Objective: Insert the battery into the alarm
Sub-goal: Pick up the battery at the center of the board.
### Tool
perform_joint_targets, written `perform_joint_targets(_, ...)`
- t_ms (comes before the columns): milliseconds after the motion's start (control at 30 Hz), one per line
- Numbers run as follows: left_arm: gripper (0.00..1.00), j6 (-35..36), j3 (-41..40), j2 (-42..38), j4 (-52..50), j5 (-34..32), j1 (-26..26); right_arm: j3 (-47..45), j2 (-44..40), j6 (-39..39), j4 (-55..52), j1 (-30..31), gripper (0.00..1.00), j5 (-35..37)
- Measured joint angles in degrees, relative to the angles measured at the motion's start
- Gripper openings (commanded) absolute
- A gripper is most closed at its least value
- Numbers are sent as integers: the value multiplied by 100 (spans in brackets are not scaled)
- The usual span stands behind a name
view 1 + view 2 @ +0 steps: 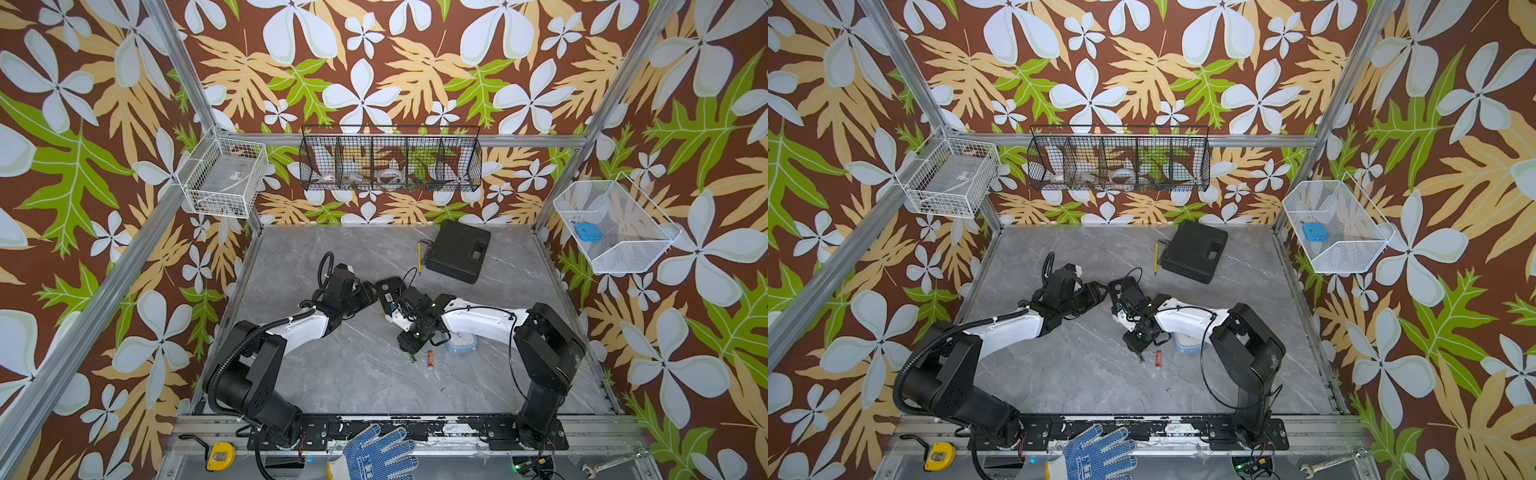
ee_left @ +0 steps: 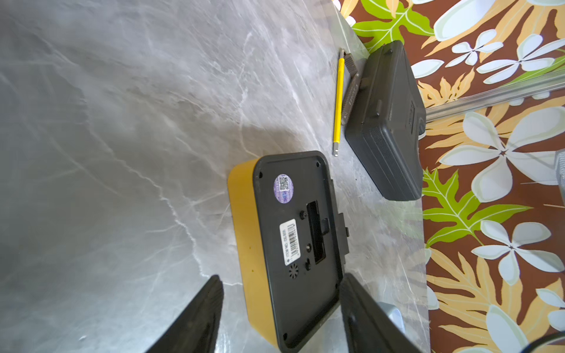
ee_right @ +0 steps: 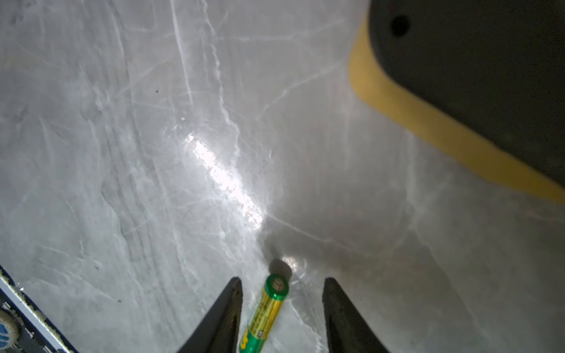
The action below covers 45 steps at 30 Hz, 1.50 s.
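Tabletop (image 3: 122, 152) reads as polished grey marble-look stone, v. smooth, throwing hard glare. The alarm (image 2: 293, 299) shows a matt black plastic back w/ a paper barcode label (image 2: 290, 241) and a smooth satin yellow shell. Battery (image 3: 266, 314) has a glossy green wrap w/ bare metal end cap, case (image 2: 388, 122) is grainy matt black plastic, black basket (image 1: 390, 158) is coated metal wire, and the glove (image 1: 378, 453) is knit cloth w/ blue rubbery dots.

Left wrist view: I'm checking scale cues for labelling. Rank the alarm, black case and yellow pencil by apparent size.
1. alarm, though it is nearest the camera, which inflates it
2. black case
3. yellow pencil, clearly smallest
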Motion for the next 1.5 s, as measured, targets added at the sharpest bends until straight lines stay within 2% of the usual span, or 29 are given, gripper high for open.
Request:
perform_joint_targets(233, 63, 166, 15, -83, -127, -24, 0, 264, 282, 107, -184, 22, 41, 315)
perform_joint_targets(633, 63, 210, -146, -225, -221, -107, 0, 350, 232, 426, -772, 98, 43, 424)
perform_joint_targets(967, 63, 212, -155, -334, -216, -136, 0, 461, 407, 651, -988, 103, 34, 321)
perform_joint_targets(1267, 64, 326, -223, -579, -232, -197, -22, 667, 595, 702, -1147, 98, 13, 286)
perform_joint_targets(1433, 64, 673, -223, -841, -273, -280, -144, 782, 643, 697, -1239, 57, 9, 192)
perform_joint_targets(1500, 64, 970, -219, -1014, -308, -345, -289, 800, 616, 695, -1224, -90, 10, -85)
